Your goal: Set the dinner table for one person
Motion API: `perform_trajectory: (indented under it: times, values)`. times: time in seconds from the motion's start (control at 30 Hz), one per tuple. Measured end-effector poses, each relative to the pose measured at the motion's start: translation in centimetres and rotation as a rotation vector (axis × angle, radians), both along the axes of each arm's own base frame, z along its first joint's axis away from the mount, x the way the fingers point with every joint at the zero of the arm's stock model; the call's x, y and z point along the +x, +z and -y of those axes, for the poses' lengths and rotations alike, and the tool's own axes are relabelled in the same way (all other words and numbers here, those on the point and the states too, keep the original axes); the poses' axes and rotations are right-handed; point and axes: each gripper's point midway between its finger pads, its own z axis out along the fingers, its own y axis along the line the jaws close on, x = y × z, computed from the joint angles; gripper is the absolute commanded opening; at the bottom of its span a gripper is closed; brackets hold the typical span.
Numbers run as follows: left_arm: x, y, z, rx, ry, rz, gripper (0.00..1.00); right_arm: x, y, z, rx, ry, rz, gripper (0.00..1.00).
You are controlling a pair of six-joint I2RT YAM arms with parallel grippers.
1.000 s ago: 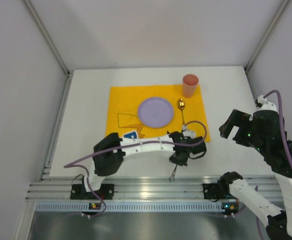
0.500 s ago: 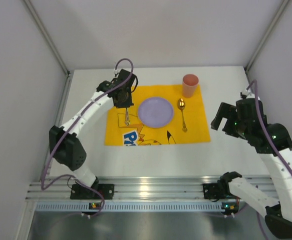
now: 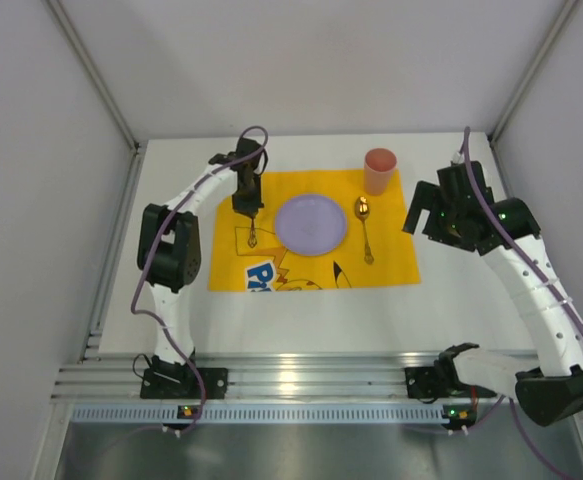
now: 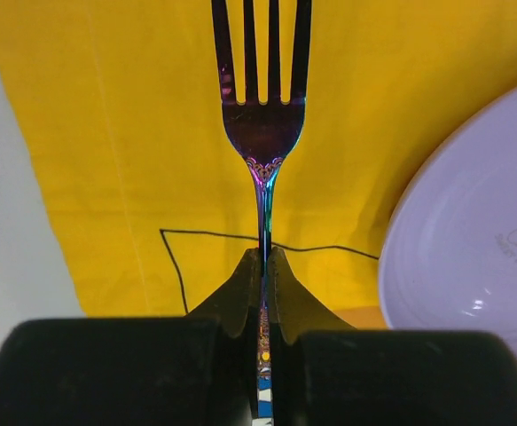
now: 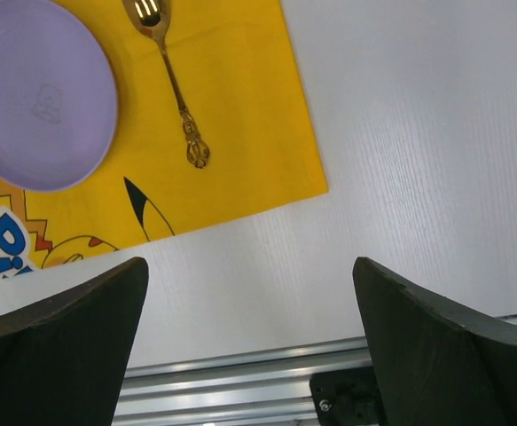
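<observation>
Your left gripper [image 4: 262, 262] is clamped on the fork [image 4: 262, 133] handle, with the tines over the yellow mat [image 3: 391, 255], just left of the plate [image 3: 311, 223], toward the far-left corner of the table [image 3: 171, 310]. Release it tilted and it could tip onto the plate rim or land crooked. Your right gripper [image 5: 250, 266] hangs spread and empty near the right edge.

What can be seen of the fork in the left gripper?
The fork is glossy metal with a purple-blue iridescent sheen, four tines and an ornate neck. The left gripper pinches its handle, tines pointing away from the wrist. It hangs over the yellow mat, left of the lilac plate; contact with the mat cannot be judged.
</observation>
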Motion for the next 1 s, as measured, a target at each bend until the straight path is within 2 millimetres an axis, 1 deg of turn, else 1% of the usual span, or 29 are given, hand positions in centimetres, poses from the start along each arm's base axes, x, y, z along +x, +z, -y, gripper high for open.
perform_trajectory:
  times: [0.03, 0.1, 0.17, 0.27, 0.3, 0.37, 0.4, 0.47, 0.6, 0.67, 0.73, 0.77, 0.83, 0.87, 0.9, 0.93, 0.97, 1.0]
  values:
    - [0.3, -0.2, 0.2, -0.003, -0.005, -0.001, 0.02, 0.3, -0.2, -0.1, -0.002, 0.000, -0.006, 1.00]
    - [0.8, -0.6, 0.5, -0.008, -0.014, -0.002, 0.09, 0.7, -0.5, -0.3, -0.004, -0.001, -0.013, 1.00]
    - [0.8, -0.8, 0.5, -0.008, -0.020, -0.006, 0.13, 1.1, -0.7, -0.4, -0.006, -0.001, -0.018, 1.00]
    - [1.0, -0.8, 0.4, -0.006, -0.027, -0.004, 0.21, 1.7, -0.8, -0.6, -0.004, -0.001, -0.014, 1.00]
    - [1.1, -0.7, 0.4, -0.005, -0.028, -0.002, 0.27, 1.8, -0.8, -0.6, -0.004, -0.001, -0.010, 1.00]
    - [1.2, -0.6, 0.2, -0.002, -0.032, 0.003, 0.32, 2.1, -0.7, -0.7, 0.000, -0.001, -0.001, 1.00]
    - [1.3, -0.6, 0.0, 0.000, -0.032, 0.002, 0.37, 2.1, -0.7, -0.8, 0.001, -0.001, 0.002, 1.00]
    - [1.3, -0.6, -0.2, 0.005, -0.030, 0.000, 0.40, 2.2, -0.6, -0.8, 0.002, -0.001, 0.007, 1.00]
    - [1.2, -0.5, -0.5, 0.010, -0.026, -0.003, 0.40, 2.3, -0.5, -0.8, 0.003, 0.000, 0.012, 1.00]
    - [1.3, -0.2, -0.4, 0.010, -0.027, -0.002, 0.47, 2.3, -0.5, -0.8, 0.002, 0.003, 0.014, 1.00]
    - [1.7, 0.7, -0.3, 0.004, -0.024, 0.011, 0.54, 2.4, -0.2, -0.8, 0.002, 0.006, 0.018, 1.00]
    - [1.9, 1.2, -0.2, 0.000, -0.022, 0.022, 0.63, 2.5, 0.3, -0.9, 0.003, 0.011, 0.030, 1.00]
    - [2.5, 2.7, 0.0, -0.012, -0.023, 0.054, 0.70, 2.8, 2.4, -1.1, 0.016, 0.029, 0.079, 1.00]
    - [2.7, 3.6, 0.1, -0.021, -0.022, 0.073, 0.80, 3.1, 4.0, -1.3, 0.027, 0.043, 0.116, 1.00]
    - [2.7, 4.7, 0.2, -0.032, -0.024, 0.095, 0.86, 3.4, 5.8, -1.5, 0.042, 0.057, 0.165, 1.00]
    - [2.6, 6.0, 0.3, -0.047, -0.025, 0.119, 0.91, 3.7, 8.2, -1.9, 0.061, 0.082, 0.227, 1.00]
    - [2.5, 7.3, 0.4, -0.063, -0.026, 0.142, 0.96, 3.8, 10.0, -2.2, 0.078, 0.104, 0.275, 1.00]
    - [2.2, 9.2, 0.5, -0.086, -0.026, 0.179, 0.97, 3.8, 11.9, -2.6, 0.100, 0.132, 0.329, 1.00]
